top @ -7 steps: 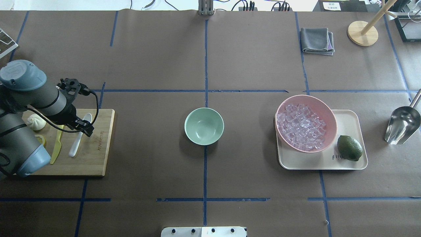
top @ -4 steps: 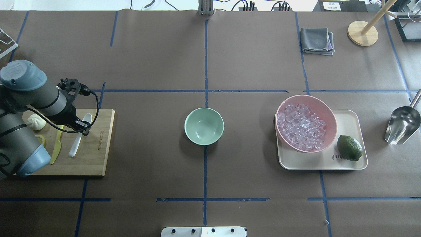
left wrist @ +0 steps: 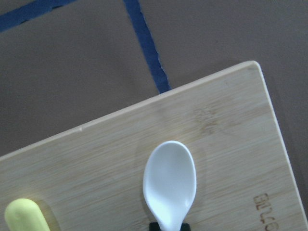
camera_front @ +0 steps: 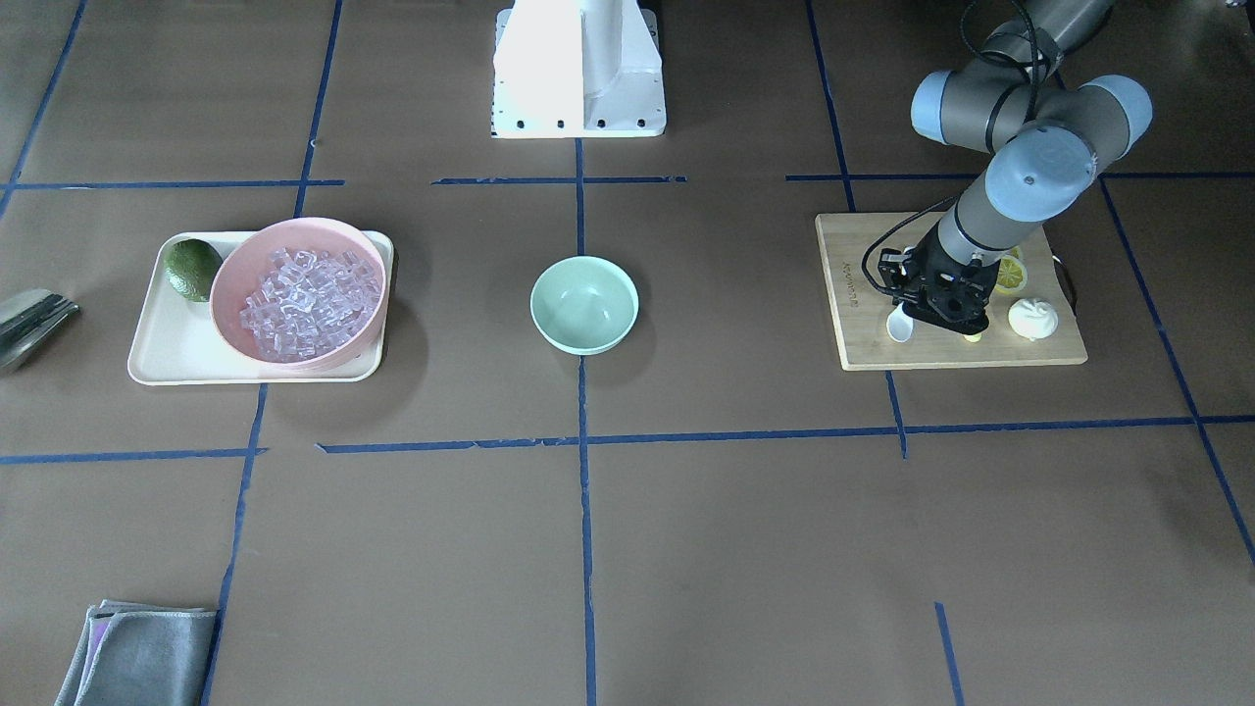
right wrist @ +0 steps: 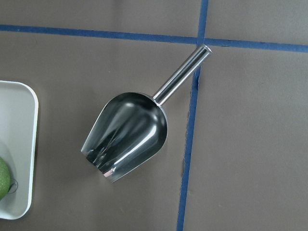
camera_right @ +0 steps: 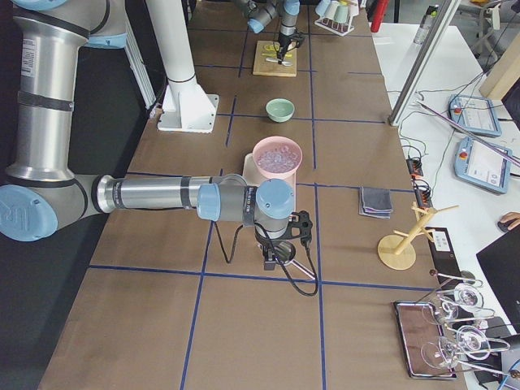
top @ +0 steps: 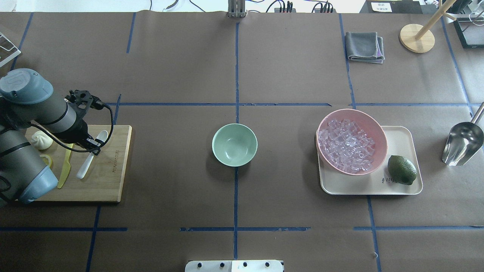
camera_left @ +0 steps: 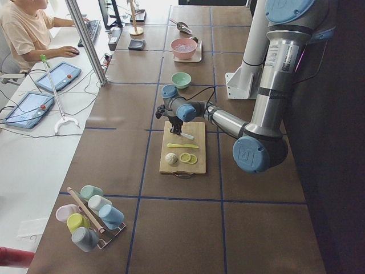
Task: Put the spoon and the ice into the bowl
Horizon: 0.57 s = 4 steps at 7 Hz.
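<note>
The white plastic spoon [top: 87,160] lies on the wooden cutting board [top: 113,170] at the table's left, scoop pointing away from me. My left gripper [top: 93,146] is down on the board, shut on the spoon's neck just behind the scoop [left wrist: 170,183]. The mint-green bowl [top: 234,145] stands empty at the table's middle. The clear ice cubes [top: 346,145] fill the pink bowl [top: 372,122] at the right. My right gripper [camera_right: 272,258] shows only in the exterior right view, above a metal scoop [right wrist: 127,139]; I cannot tell if it is open or shut.
A yellow-green knife [top: 65,170], a white bun [top: 41,140] and two lemon slices [top: 47,160] share the board. The pink bowl and a lime [top: 402,170] sit on a cream tray [top: 401,139]. A grey cloth [top: 365,46] and wooden stand [top: 416,37] are far right.
My left gripper has closed on the spoon's neck. The spoon's handle end has swung slightly to the left.
</note>
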Tool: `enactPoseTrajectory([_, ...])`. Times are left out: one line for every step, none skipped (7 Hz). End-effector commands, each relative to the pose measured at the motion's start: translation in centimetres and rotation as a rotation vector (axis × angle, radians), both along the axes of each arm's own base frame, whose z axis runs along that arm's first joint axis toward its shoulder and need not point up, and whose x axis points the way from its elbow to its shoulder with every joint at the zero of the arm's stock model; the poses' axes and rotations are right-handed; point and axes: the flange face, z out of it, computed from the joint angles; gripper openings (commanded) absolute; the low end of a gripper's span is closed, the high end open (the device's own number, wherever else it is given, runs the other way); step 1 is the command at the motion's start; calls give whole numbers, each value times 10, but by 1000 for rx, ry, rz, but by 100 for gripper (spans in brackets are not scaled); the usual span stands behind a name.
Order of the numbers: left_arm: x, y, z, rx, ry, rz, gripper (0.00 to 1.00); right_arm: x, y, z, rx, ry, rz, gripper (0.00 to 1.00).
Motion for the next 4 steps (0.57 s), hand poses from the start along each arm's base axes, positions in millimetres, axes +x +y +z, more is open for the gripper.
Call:
enactPoseTrajectory([3,2,-46,-58,59,-69,0,0,0,-2,5,0,0,99])
enactPoseTrajectory([13,-2,-81,-104,112,-98,0,0,0,-2,5,0,0,99])
enactPoseTrajectory([34,-6,-119,-145,143,-137,0,1,0,-2,5,0,2,99])
enactPoseTrajectory([88,11,-172,-206,169,-135,0,0,0,-3,6,0,0,99])
